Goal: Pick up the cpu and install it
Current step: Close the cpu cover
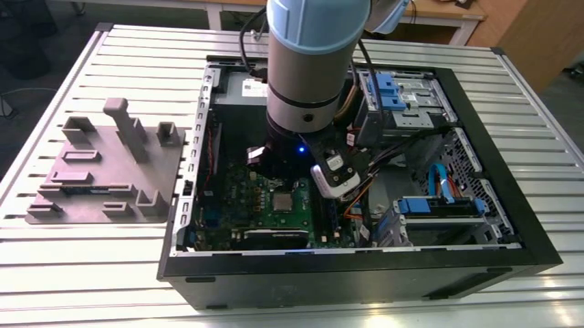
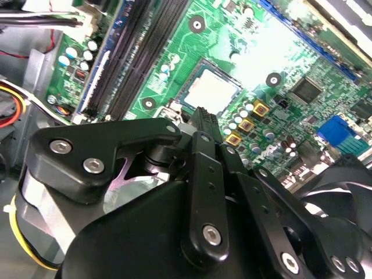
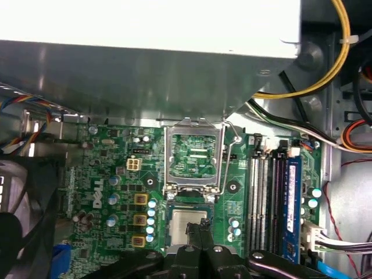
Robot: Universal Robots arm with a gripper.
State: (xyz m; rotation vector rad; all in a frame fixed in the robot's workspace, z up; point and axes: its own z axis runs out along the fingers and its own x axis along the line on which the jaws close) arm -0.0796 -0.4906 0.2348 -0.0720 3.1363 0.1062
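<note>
The cpu is a small square chip with a silver top, and it lies flat in its socket on the green motherboard. It also shows in the exterior view as the cpu and in the second wrist view as the cpu. The socket's metal load plate stands flipped open beside it, with its lever raised. My gripper hovers just over one edge of the chip, with its black fingers together and nothing between them. From behind, the gripper tapers to a narrow tip near the socket.
The arm reaches down into the open black computer case. A grey metal box overhangs the board. Memory slots, a fan and loose cables crowd the socket. A grey fixture tray lies at the exterior view's left.
</note>
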